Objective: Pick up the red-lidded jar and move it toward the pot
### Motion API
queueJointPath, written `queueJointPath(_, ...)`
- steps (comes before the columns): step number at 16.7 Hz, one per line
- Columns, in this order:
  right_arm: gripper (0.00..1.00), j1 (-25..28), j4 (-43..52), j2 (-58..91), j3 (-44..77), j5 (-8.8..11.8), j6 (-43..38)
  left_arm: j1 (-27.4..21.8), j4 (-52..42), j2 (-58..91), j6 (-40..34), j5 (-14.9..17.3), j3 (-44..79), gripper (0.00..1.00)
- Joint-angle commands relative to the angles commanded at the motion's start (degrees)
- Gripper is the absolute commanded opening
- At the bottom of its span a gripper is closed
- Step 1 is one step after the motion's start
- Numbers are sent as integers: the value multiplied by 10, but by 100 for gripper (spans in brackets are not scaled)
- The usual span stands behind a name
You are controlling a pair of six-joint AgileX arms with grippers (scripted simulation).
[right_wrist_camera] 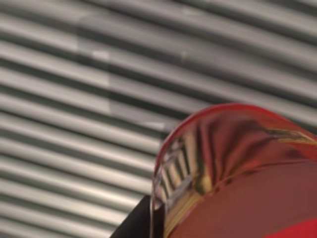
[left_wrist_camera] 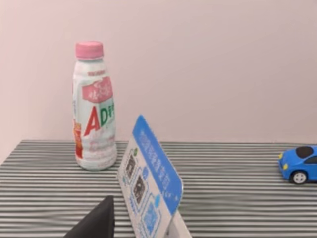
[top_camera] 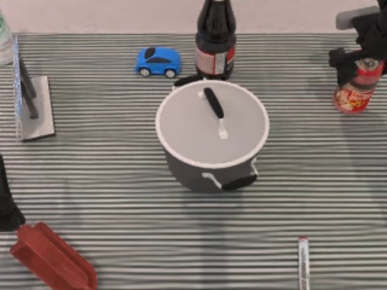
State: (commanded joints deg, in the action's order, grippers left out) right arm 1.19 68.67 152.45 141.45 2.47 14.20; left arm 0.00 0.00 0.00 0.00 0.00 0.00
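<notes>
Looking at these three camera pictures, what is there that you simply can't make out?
- Right gripper: in the top view its body covers the red-lidded jar top, so the finger state is unclear.
- Jar label: the right wrist view sits too close to read it.
- Left gripper: cut off by the top view's left edge.
- Pot contents: hidden under its lid.
- Dark bottle: top cut off.

The right arm (top_camera: 357, 24), seen near the red-lidded jar (top_camera: 357, 90), has a blocky matte-black wrist and gripper (top_camera: 357, 63) body. The left arm (top_camera: 7, 202) is a plain black, tapering shape at the table's left edge; no cables, screws or markings show.
</notes>
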Motion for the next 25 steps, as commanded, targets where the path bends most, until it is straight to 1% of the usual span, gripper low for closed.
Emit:
queueJointPath(5,0,-2,0,-2,-1,0,-1,0,0,0,0,0,0,100)
queueJointPath(7,0,0,-1,-22,-22,1,0,0,0,0,0,0,0,100)
queueJointPath(10,0,2,-5,-96,-97,1,-2,0,0,0,0,0,0,100)
queueJointPath(14,0,6,-10,-237,-247,2,-4,0,0,0,0,0,0,100)
queueJointPath(17,0,9,-12,-305,-315,3,-4,0,0,0,0,0,0,100)
queueJointPath(25,0,12,-16,-319,-334,1,-14,0,0,0,0,0,0,100)
